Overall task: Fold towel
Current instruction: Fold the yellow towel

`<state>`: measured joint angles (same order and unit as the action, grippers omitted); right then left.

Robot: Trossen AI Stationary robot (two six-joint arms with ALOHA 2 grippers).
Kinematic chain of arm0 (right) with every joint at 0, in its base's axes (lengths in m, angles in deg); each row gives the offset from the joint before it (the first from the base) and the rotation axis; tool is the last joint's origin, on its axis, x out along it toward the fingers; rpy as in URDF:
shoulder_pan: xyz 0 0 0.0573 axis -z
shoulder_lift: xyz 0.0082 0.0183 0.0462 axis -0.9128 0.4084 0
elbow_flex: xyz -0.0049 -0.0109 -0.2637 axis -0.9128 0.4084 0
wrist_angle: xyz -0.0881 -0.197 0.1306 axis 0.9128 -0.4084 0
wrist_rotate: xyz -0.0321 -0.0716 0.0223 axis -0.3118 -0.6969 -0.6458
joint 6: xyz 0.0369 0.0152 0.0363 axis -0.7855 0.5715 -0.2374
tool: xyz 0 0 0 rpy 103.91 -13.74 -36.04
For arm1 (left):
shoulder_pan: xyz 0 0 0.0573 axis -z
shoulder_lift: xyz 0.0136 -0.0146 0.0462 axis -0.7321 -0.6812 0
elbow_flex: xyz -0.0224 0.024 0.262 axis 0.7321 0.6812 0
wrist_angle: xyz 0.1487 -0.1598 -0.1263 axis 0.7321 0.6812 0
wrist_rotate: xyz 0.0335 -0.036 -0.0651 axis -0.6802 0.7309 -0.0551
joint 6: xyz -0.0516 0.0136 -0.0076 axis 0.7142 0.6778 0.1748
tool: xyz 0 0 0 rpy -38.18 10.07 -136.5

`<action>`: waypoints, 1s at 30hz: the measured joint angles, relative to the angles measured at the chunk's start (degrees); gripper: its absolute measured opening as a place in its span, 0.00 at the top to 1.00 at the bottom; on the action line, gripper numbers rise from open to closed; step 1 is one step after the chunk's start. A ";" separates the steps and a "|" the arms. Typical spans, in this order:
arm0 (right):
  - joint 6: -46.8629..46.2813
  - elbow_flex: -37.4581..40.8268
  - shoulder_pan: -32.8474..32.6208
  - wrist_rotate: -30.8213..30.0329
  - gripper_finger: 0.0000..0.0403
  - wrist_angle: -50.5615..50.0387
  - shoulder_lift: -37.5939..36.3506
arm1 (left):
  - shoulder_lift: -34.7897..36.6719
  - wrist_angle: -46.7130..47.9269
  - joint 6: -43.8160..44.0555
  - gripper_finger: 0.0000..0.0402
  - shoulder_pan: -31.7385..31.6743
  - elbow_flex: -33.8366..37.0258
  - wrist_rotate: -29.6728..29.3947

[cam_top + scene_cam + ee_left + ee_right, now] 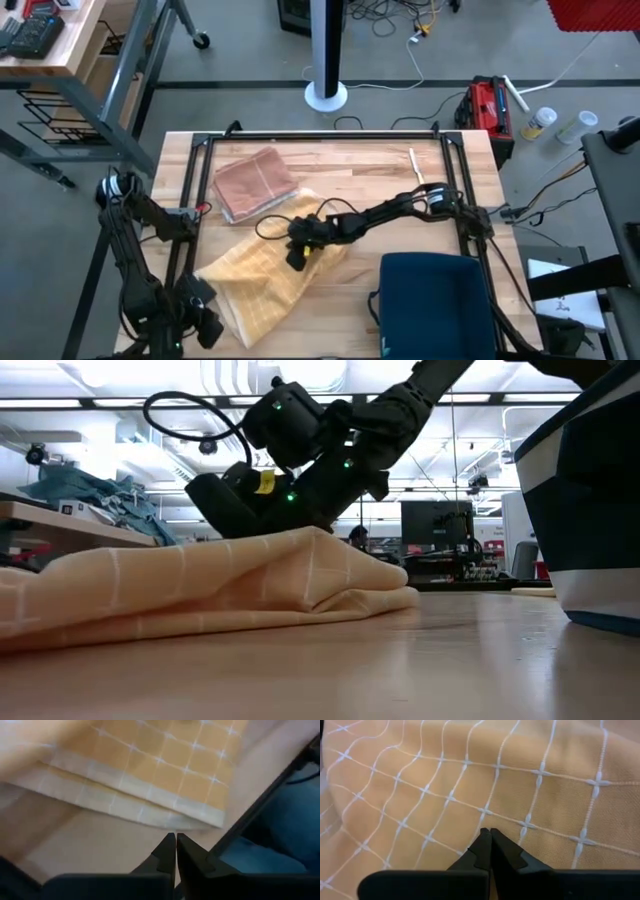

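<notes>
A yellow checked towel (262,275) is lying rumpled near the middle of the wooden worktop (400,230). The right gripper (297,258) is pressing down on its raised fold, fingers together, with no cloth visibly between them. The left gripper (176,840) is hovering off the towel's hemmed edge, fingers together and empty. A folded reddish cloth (255,182) is lying just beside the towel.

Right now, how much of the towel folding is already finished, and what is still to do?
Partly done: the yellow checked towel is doubled over but lies rumpled and askew on the wooden table. In hand: the right claw, shut, is down on the cloth, while the left claw, shut and empty, sits at the towel's near edge. Left: squaring the edges and flattening. A folded reddish-brown towel lies apart.
</notes>
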<state>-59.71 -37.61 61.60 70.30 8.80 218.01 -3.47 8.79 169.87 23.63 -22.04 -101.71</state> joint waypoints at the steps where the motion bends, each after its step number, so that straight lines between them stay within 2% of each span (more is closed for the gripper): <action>1: -0.24 0.00 0.21 0.03 1.00 0.42 -0.03 | -0.75 -0.35 -0.19 0.99 -0.01 0.00 -0.27; 8: 1.60 -2.02 0.59 -0.35 1.00 0.08 -0.51 | -9.29 2.80 1.40 0.99 -2.34 0.15 -7.05; 13: 3.89 -3.62 -0.83 0.11 1.00 0.95 -1.75 | -15.00 4.73 0.90 0.99 -4.93 0.17 -7.19; 18: 7.04 -3.65 -1.60 -0.10 1.00 -1.99 -4.76 | -20.45 8.56 3.54 1.00 -7.60 0.51 -5.09; 23: 11.15 -3.16 -2.90 -1.77 1.00 -10.31 -9.84 | -23.35 13.29 3.99 1.00 -9.33 1.59 2.70; 27: 12.58 -2.55 -4.09 -3.82 1.00 -19.28 -13.13 | -22.14 16.39 3.82 1.00 -7.91 2.01 5.75; 30: 11.89 -2.44 -5.16 -4.58 1.00 -27.34 -14.34 | -18.04 16.51 2.66 1.00 -6.36 2.01 4.04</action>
<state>-47.82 -40.05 56.44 65.71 -18.54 203.67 -21.51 25.30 172.53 17.27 -20.03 -97.67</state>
